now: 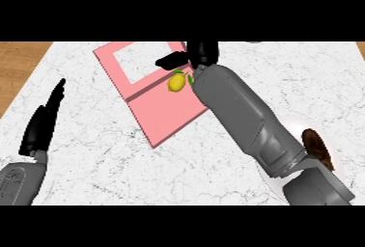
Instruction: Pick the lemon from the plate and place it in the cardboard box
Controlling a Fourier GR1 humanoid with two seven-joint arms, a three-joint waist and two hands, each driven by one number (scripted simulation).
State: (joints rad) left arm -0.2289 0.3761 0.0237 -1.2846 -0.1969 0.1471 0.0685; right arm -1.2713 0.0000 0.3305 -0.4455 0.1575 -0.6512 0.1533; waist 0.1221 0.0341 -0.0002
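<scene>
The yellow lemon, with green leaves, shows against the pink box just left of my right wrist. My right hand is beyond it, over the box's far part. Its thumb sticks out to the left and does not touch the lemon. Whether the lemon rests on the pink panel or hangs just above it cannot be told. The box lies flat and has a rectangular opening at its far end. The white plate is at the right, mostly hidden by my right forearm. My left hand rests open at the left, fingers straight.
A brown food item lies on the plate beside my right forearm. The counter's wooden edge runs along the far left. White marble counter spreads between my two arms.
</scene>
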